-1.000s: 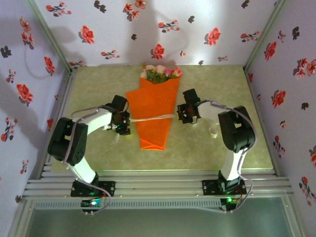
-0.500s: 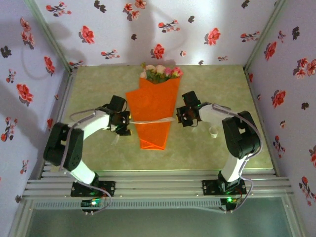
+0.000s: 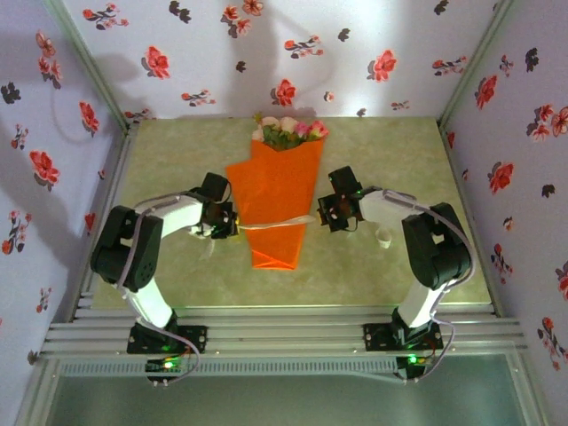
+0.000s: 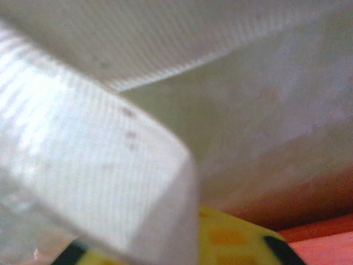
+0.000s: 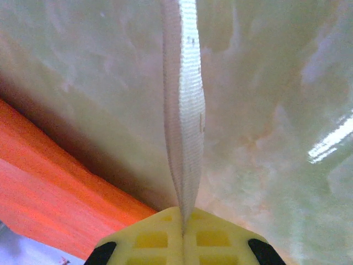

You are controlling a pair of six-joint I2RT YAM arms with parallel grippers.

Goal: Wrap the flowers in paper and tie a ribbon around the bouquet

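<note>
Here the blurred ribbon (image 4: 94, 182) hides most of the left claw (image 3: 225, 227).

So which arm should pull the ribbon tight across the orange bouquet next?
Probably the right: the right gripper clearly pinches the ribbon crossing the bouquet. The left gripper is shut, but its hold is blurred.

The left pincer (image 3: 223, 229) has now closed on the ribbon (image 3: 275, 223).

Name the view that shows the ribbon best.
Top external: the ribbon spans the paper between the left gripper and right gripper. The right wrist view shows it edge-on, pinched; the left wrist view, a blurred close-up.
</note>
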